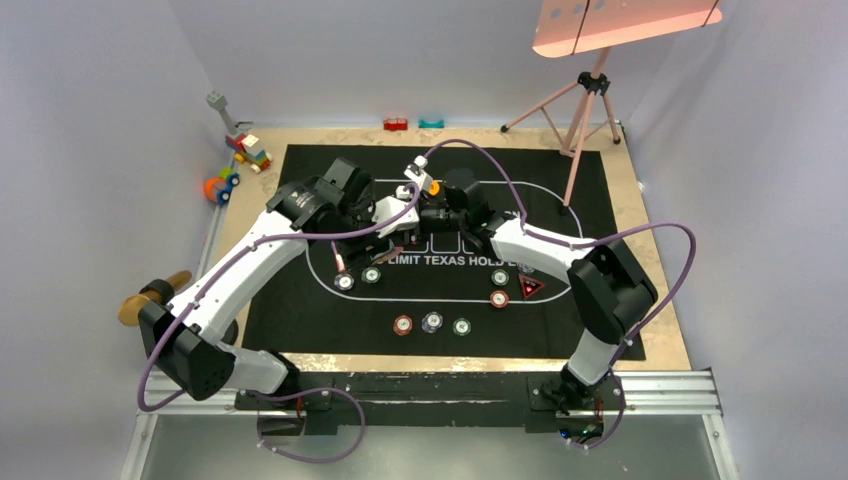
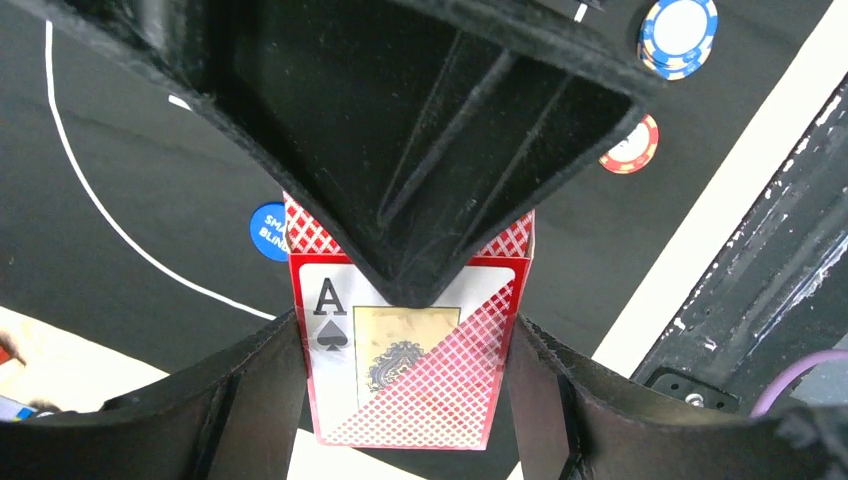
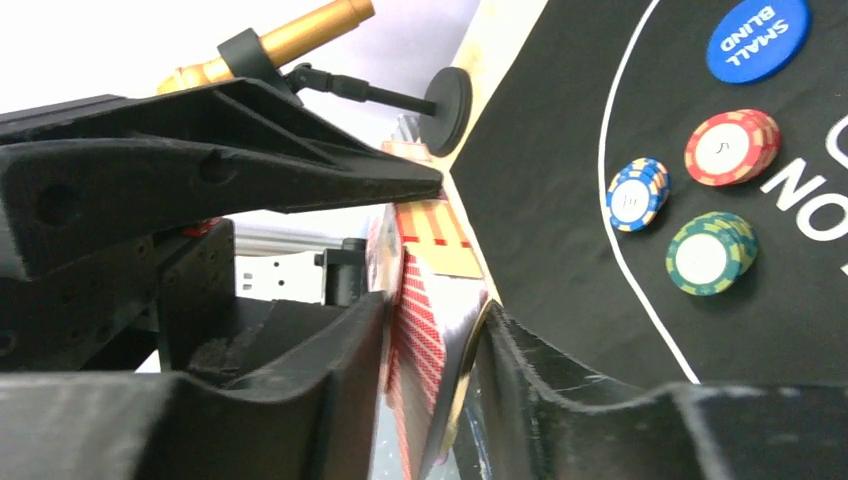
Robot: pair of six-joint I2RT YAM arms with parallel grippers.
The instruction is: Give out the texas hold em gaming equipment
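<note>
wooden table (image 1: 330, 137), black mat (image 1: 300, 320) on it; toy blocks (image 1: 250, 150) at far-left corner

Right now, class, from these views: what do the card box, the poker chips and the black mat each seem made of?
The card box looks like printed cardboard: thin folded edges, slight sheen. The poker chips seem moulded plastic or clay composite: hard striped rims, pale centre labels. The black mat is probably felt-like fabric or rubber: matte, flat, white printed lines.
</note>
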